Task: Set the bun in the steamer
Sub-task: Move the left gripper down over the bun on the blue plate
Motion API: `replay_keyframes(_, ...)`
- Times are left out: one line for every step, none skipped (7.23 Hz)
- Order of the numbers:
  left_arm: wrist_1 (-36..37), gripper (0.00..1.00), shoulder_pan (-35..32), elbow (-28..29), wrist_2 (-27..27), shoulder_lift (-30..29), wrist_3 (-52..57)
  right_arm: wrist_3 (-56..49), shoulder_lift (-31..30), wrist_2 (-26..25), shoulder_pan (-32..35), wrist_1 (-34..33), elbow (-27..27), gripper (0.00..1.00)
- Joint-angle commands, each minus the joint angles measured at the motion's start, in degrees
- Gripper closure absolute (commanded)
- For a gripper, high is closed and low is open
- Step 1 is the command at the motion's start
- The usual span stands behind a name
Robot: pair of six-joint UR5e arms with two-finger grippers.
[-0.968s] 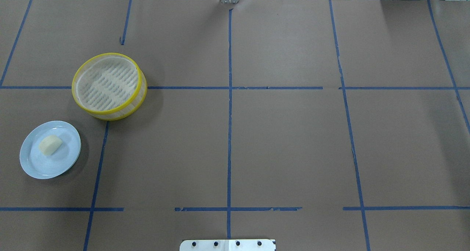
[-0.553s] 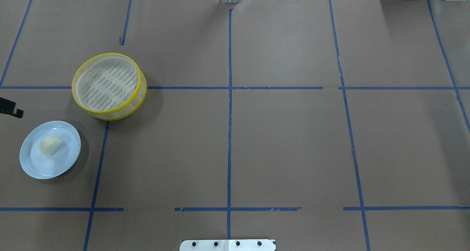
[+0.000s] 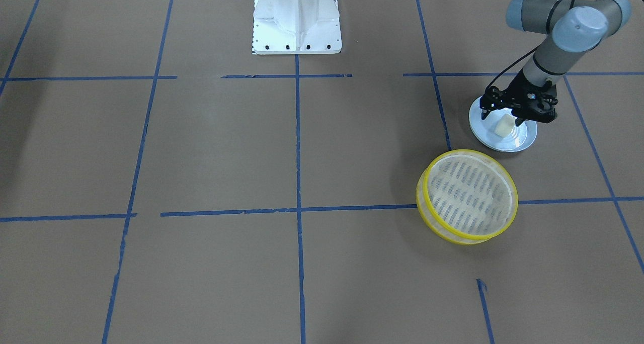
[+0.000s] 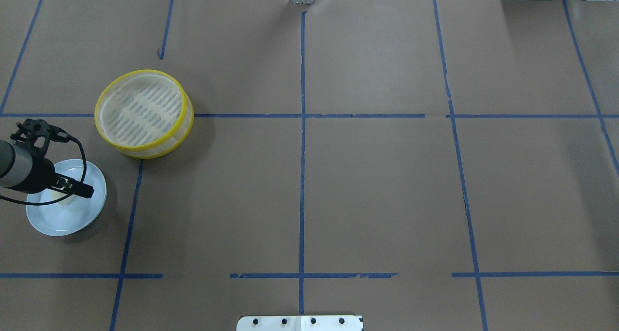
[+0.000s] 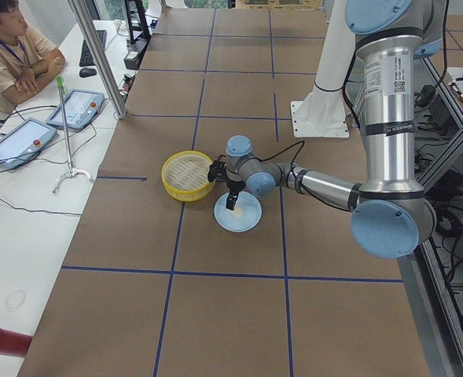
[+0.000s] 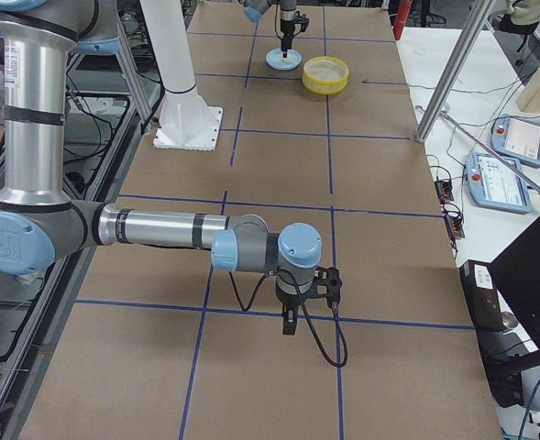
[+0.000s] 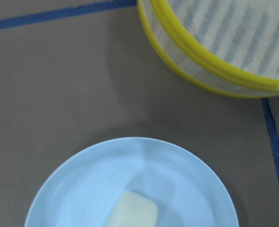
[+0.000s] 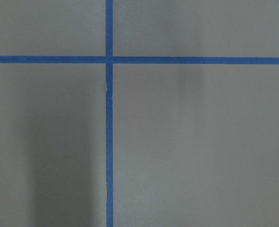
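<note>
Hovering just above a pale blue plate [image 3: 524, 139], the left gripper [image 3: 500, 118] has its fingers spread wide and holds nothing. The bun [image 3: 502, 127], a small cream lump, lies on the plate directly below the gripper. The steamer [image 3: 512, 193], a yellow-rimmed basket, stands empty on the counter [image 3: 226, 148] just beside the plate. The right gripper [image 6: 289, 323] hangs well apart from the plate; whether it is open cannot be told.

Likely risks: closing off-centre could nudge the bun across the smooth plate or tip the plate. Squeezing hard could squash the soft bun. Lifting too little could catch the bun on the steamer's rim on the way over from the plate.
</note>
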Motion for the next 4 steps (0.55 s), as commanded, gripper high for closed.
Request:
replay_keyframes(0.05, 0.03, 1.43, -1.76, 4.47, 0.20, 5.03, 0.00, 0.00, 0.00, 0.00, 0.00, 0.00, 0.00)
replay_keyframes(0.05, 0.02, 1.25, -2.73, 4.64, 1.25, 5.15, 0.00, 0.00, 0.00, 0.00, 0.00, 0.00, 0.00)
replay_keyframes(0.05, 0.02, 1.08, -3.35, 4.73, 1.43, 5.15, 0.00, 0.00, 0.00, 0.00, 0.00, 0.00, 0.00)
replay_keyframes(0.05, 0.02, 1.07, -2.57, 4.99, 1.69, 5.24, 0.00, 0.00, 0.00, 0.00, 0.00, 0.00, 0.00)
